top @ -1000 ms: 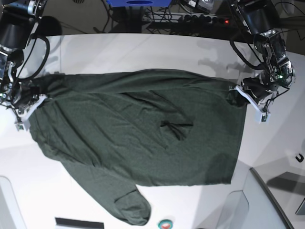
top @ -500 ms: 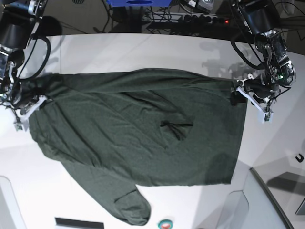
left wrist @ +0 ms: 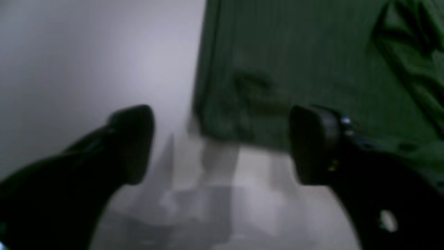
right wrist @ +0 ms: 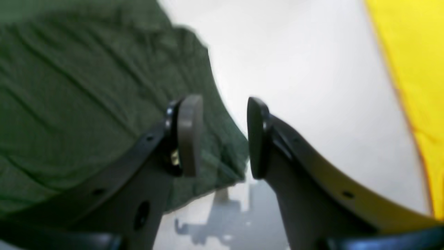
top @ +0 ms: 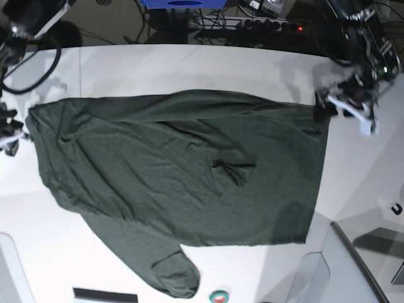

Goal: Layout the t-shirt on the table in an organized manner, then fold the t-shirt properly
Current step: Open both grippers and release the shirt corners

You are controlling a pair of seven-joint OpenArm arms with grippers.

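**Over the white table: both corners let go, layout being checked**

From the left wrist view, the left gripper point(left wrist: 222, 144) is hanging with its jaws spread wide and nothing between them; a corner of the t-shirt point(left wrist: 312, 62) is lying flat on the table point(left wrist: 86, 62) just beyond the fingertips.

From the right wrist view, the right gripper point(right wrist: 220, 135) is standing partly parted and gripping nothing, with the shirt's edge lying just under and left of the gap.

Across the base view, the t-shirt point(top: 183, 183) is lying spread over the table point(top: 189, 63), one sleeve trailing toward the near edge and a small pucker showing mid-body. The left gripper point(top: 344, 107) is hovering at the far right corner, and the right gripper point(top: 9, 136) is moving above the left edge.

Layout seems nearly finished. The next move is probably calling for smoothing the pucker and straightening the near sleeve before any fold.
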